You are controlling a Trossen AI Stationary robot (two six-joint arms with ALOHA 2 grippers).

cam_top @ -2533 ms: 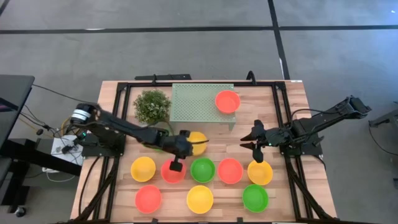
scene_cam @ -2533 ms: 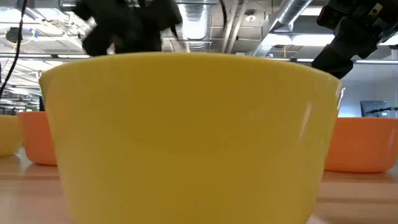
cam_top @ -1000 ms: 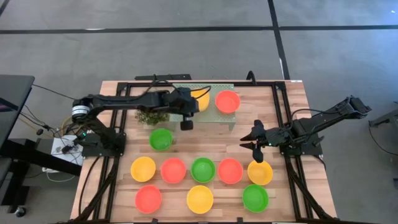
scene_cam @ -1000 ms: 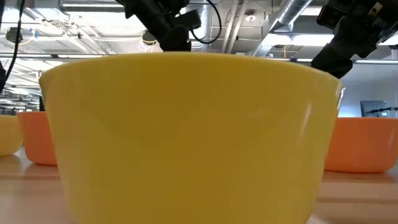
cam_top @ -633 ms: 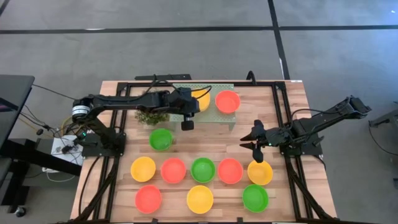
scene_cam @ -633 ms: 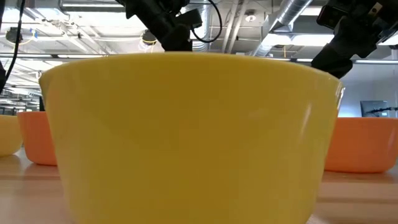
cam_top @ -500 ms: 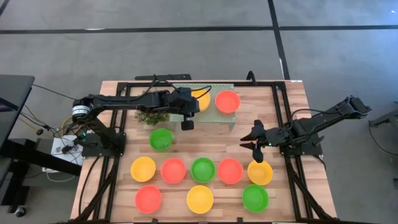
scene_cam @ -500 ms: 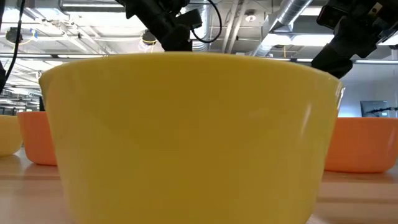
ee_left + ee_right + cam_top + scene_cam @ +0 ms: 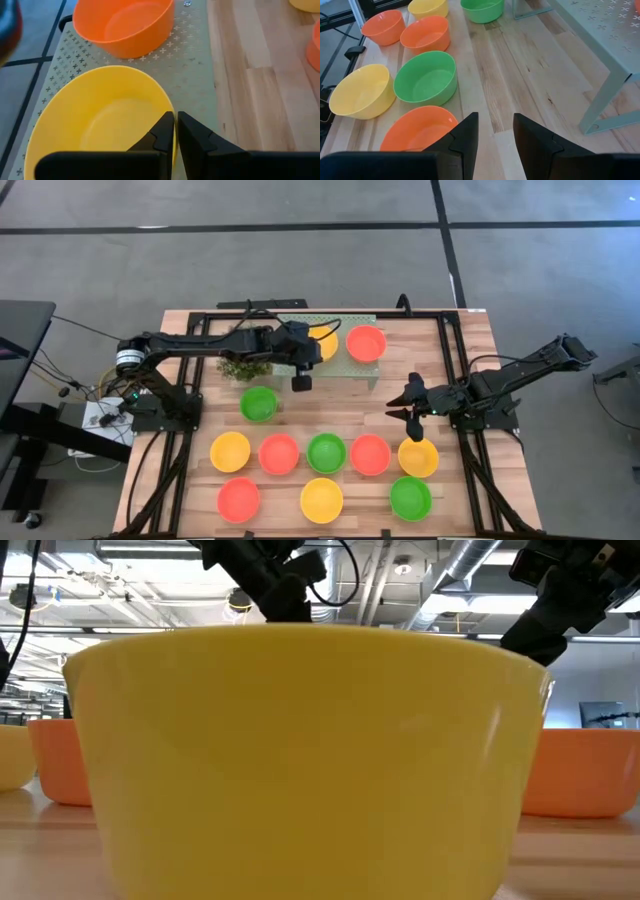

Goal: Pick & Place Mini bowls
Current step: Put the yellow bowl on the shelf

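Note:
My left gripper [image 9: 308,345] [image 9: 175,117] is shut on a yellow mini bowl [image 9: 324,340] [image 9: 100,125] over the pale green perforated tray [image 9: 340,366] [image 9: 197,60]. A red-orange bowl [image 9: 366,343] [image 9: 125,25] stands on the tray beside it. One green bowl [image 9: 259,403] sits alone on the wood. Several more green, yellow and red-orange bowls stand in two rows near the near edge [image 9: 326,452]. My right gripper [image 9: 408,407] [image 9: 495,131] is open and hovers above the table's right part, just beyond a yellow bowl [image 9: 418,457]. My left gripper pinches the yellow bowl's rim [image 9: 162,97] between its two fingers, one finger inside the bowl and one finger [image 9: 195,132] outside. The fingers come from above, slanting in from the table's left. Whether the bowl's base rests on the tray, I cannot tell.
A bushy green plant [image 9: 240,366] stands left of the tray, partly under my left arm. Black frame rails [image 9: 452,360] run along the table's sides. In the low view one yellow bowl [image 9: 300,760] fills the picture. Bare wood lies between the tray and the rows [image 9: 340,405].
Within the last second the yellow bowl at my left gripper has moved only slightly. Before that my left gripper carried the yellow bowl from the table's middle toward the far edge, over the tray, and the lone green bowl came into view.

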